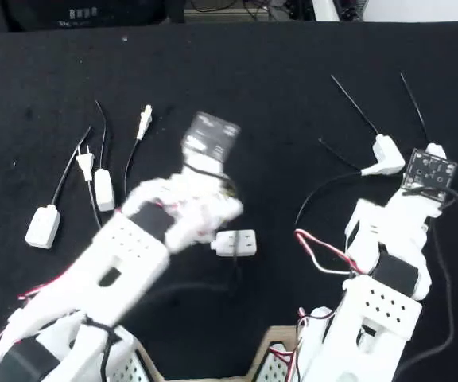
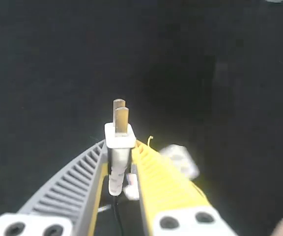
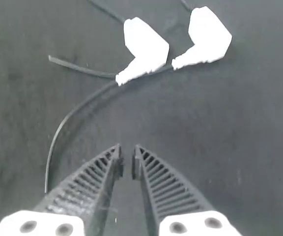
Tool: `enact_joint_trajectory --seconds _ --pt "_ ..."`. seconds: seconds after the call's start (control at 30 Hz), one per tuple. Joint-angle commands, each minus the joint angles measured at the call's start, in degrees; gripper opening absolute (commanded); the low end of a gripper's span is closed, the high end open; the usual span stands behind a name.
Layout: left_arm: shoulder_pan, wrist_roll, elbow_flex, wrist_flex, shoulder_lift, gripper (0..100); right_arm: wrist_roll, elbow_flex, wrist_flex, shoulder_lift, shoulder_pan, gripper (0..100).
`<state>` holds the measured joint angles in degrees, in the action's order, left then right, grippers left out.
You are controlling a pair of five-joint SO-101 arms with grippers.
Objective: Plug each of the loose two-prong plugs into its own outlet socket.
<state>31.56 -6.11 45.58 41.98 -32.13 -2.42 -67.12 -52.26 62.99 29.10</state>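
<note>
black tabletop [image 1: 293, 72]; left gripper [image 2: 120, 147] grasps a two-prong plug [image 2: 119, 136], prongs outward; right gripper [image 3: 127, 156] clenched, angled plugs [image 3: 144, 46] lying near.

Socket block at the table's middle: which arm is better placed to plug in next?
Left, probably: the left gripper holds a two-prong plug, prongs outward, beside the socket block; the right gripper holds nothing, farther away.

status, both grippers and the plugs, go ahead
Left gripper shut on white two-prong plug, prongs forward. Right gripper shut, empty, near two white angled plugs. White outlet socket block nearby, a dark cord hanging across it.
</note>
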Motion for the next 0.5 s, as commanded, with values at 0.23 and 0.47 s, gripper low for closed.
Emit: enact_joint_trajectory --seconds 0.23,0.47 --pt "-4.62 -7.3 -0.57 -1.76 -2.55 26 -1.05 -4.44 -0.97 1.54 -6.24 23.7" --pt "-23.96 -7.65 5.05 -1.85 -2.55 23 -1.05 -6.11 -2.37 1.19 -23.12 23.3"
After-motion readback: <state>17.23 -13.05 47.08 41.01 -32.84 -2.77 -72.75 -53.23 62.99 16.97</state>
